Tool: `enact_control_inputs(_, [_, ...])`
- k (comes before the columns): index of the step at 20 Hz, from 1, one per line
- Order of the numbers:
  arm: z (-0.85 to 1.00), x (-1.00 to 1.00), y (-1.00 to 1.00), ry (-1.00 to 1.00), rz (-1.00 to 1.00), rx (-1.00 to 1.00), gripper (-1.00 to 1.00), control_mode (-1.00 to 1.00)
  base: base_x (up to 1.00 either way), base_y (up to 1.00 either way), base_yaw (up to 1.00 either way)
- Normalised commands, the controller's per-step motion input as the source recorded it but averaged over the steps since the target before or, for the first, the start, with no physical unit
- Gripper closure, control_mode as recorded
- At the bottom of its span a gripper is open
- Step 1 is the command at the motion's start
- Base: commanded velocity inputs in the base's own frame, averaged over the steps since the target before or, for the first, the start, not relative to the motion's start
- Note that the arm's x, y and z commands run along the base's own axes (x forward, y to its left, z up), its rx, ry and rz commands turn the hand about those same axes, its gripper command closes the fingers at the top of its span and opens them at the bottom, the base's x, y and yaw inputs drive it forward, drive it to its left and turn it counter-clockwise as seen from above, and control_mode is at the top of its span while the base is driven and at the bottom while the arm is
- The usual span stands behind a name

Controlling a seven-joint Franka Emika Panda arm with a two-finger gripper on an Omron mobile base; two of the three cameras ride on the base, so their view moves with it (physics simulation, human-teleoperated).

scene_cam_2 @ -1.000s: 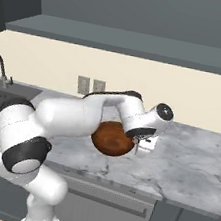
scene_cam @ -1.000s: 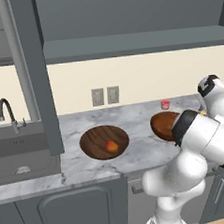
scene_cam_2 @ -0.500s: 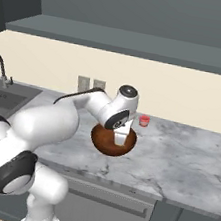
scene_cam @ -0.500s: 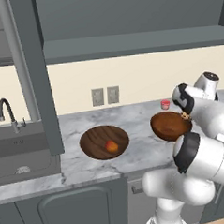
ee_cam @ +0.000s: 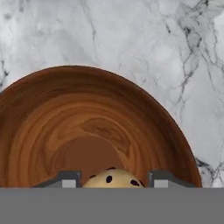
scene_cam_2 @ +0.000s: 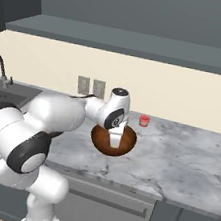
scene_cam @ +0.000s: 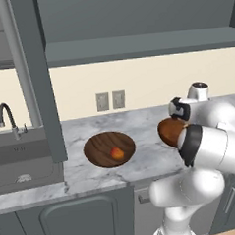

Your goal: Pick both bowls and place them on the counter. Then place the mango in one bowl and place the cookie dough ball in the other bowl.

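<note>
Marble counter (scene_cam_2: 185,160) — red cup (scene_cam_2: 144,120) behind reddish-brown bowl (scene_cam_2: 100,137)

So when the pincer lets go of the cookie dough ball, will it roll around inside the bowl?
Probably only a little. The cookie dough ball is round, so it may roll, but the reddish-brown bowl curves deeply and should hold it near the middle. The pincer looks closed on it; dough may stick slightly.

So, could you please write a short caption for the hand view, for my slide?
The gripper holds the cookie dough ball above the reddish-brown bowl on the marble counter.
</note>
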Motion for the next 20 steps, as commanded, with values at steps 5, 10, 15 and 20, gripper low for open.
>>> enact_control_inputs(5, [-0.34,0.17,0.07,0.16,0.01,0.0,1.0,-1.0,0.0,0.0,0.0])
enact_control_inputs(10, [-0.25,0.17,0.2,0.15,0.0,0.0,-1.0,-1.0,0.0,0.0,0.0])
enact_control_inputs(15, [0.0,0.0,0.08,0.04,0.0,0.0,-1.0,-1.0,0.0,0.0,0.0])
enact_control_inputs(20, [0.09,0.0,0.0,0.0,0.0,0.0,-1.0,-1.0,0.0,0.0,0.0])
